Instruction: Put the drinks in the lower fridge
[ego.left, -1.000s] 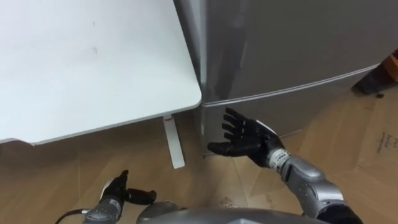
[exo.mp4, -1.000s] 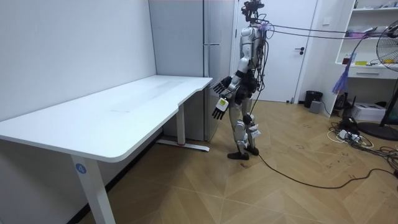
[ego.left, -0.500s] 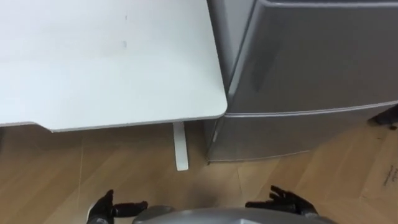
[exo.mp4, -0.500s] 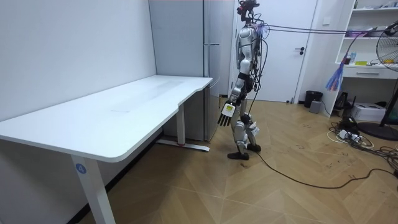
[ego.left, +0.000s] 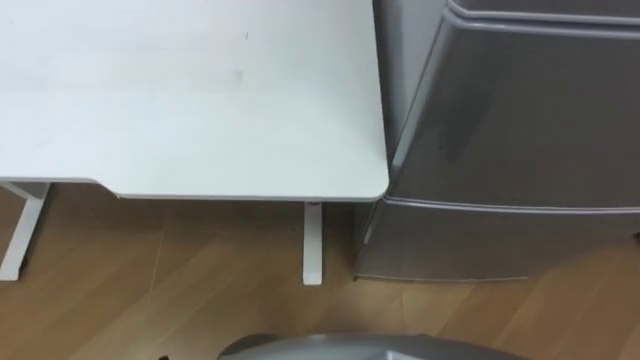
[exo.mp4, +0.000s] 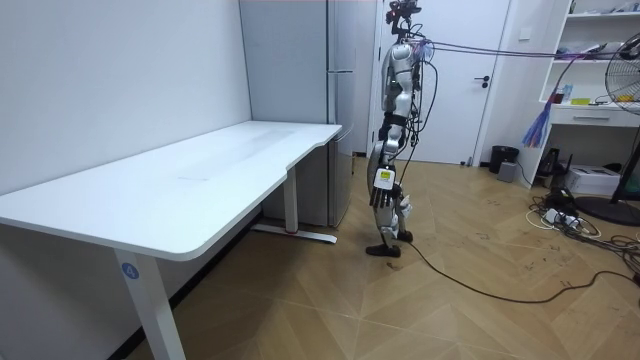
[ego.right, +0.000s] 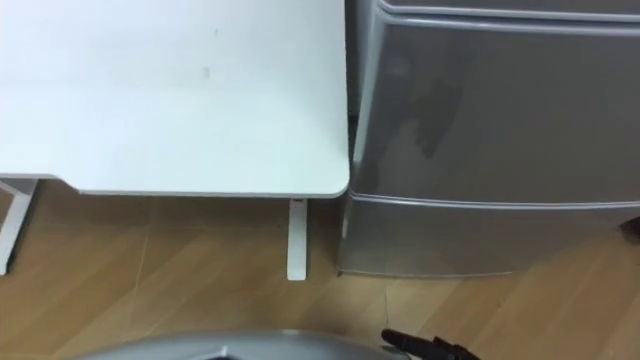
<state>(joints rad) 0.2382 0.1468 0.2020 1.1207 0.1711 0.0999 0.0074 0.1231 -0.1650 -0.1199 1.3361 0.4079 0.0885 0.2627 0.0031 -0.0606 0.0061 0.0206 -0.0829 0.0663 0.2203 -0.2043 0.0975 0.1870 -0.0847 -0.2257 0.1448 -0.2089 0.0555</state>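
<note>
Fridge shut; left hand low at side.

The light was bright and even, apparently from overhead. In the eye views the white table glared almost featureless toward 10 o'clock. The fridge door at 2 o'clock carried a dull sheen with a darker smear of reflection. The table's edge threw a soft shadow on the floor at 7 o'clock. In the room view, shade pooled under the table at 7 o'clock.
</note>
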